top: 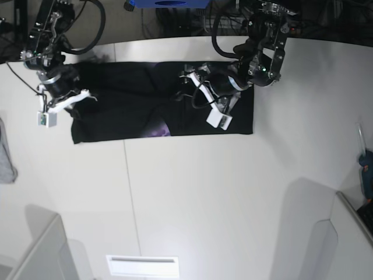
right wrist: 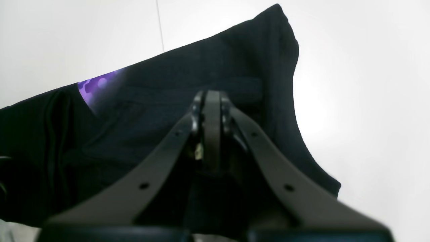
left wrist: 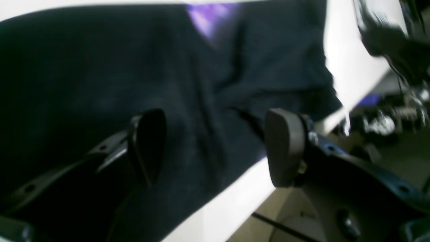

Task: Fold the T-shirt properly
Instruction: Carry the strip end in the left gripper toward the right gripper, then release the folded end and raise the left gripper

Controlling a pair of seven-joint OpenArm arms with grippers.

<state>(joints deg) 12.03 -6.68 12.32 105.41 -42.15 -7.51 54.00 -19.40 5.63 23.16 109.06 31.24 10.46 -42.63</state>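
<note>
Black cloth of the T-shirt (top: 122, 111) is seen laid as a long band across the table (top: 192, 192), further folds judged outstanding, left gripper (left wrist: 215, 148) parted and empty, right gripper (right wrist: 212, 111) shut above it.

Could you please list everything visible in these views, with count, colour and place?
T-shirt: one, black with a purple patch showing, spread lengthwise across the far part of the table.
Table: one, white, fills most of the base view.
Grey cloth: one, at the table's edge, on the base view's left.
Blue object: one, at the base view's right edge; too small to identify.
Left tool: one, black, open above the shirt.
Right tool: one, dark, shut, over the shirt; whether it pinches fabric is unclear.
</note>
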